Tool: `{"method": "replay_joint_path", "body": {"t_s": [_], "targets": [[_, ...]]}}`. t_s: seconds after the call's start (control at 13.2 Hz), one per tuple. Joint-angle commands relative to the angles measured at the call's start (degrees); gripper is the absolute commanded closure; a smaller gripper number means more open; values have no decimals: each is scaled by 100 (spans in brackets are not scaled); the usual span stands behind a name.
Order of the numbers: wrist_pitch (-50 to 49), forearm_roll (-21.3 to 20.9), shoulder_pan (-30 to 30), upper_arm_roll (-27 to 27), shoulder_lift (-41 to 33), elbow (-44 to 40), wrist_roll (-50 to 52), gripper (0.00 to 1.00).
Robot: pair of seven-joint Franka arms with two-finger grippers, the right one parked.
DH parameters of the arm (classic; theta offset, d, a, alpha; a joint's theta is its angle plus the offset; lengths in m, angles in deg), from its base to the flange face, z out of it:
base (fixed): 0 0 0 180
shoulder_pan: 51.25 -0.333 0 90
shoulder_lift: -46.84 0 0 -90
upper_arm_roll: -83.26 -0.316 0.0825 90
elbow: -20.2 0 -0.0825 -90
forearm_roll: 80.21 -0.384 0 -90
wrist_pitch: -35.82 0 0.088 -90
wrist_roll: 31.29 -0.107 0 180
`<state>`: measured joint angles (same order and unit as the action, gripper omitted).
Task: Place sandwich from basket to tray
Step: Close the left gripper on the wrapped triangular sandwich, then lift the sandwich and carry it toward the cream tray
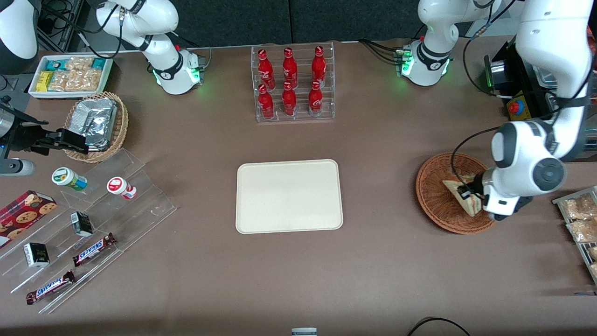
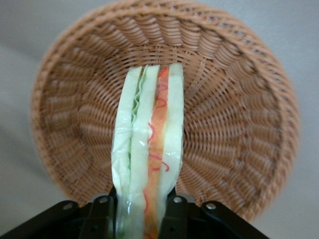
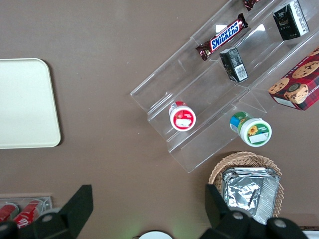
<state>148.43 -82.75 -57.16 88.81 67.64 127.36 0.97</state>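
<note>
The sandwich (image 1: 461,192), a pale bread wedge with a red and green filling, is in the round reddish-brown wicker basket (image 1: 433,196) toward the working arm's end of the table. My left gripper (image 1: 470,191) is down in the basket and shut on the sandwich. In the left wrist view the sandwich (image 2: 149,149) stands on edge between the black fingers (image 2: 102,219), with the basket (image 2: 239,114) under it. I cannot tell whether the sandwich still touches the basket floor. The cream-beige tray (image 1: 288,196) lies bare at the table's middle.
A clear rack of red bottles (image 1: 291,84) stands farther from the front camera than the tray. Snack packets on a rack (image 1: 578,219) lie beside the basket at the table edge. A clear stepped stand (image 1: 93,219) with snacks and a tan foil-packet basket (image 1: 98,123) are toward the parked arm's end.
</note>
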Motion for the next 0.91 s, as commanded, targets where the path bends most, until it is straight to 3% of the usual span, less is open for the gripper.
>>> {"method": "replay_joint_path", "body": {"t_s": [0.0,0.15,0.53,0.83], "targets": [[-1369,261,159,235,-42,-1255,542,100],[-1855,420,501,385,-6,-1872,1165,100],[-1830,658,2012,420,204,-2383,1977,100],[-1629,658,2997,420,1151,-3436,1986,97]]}}
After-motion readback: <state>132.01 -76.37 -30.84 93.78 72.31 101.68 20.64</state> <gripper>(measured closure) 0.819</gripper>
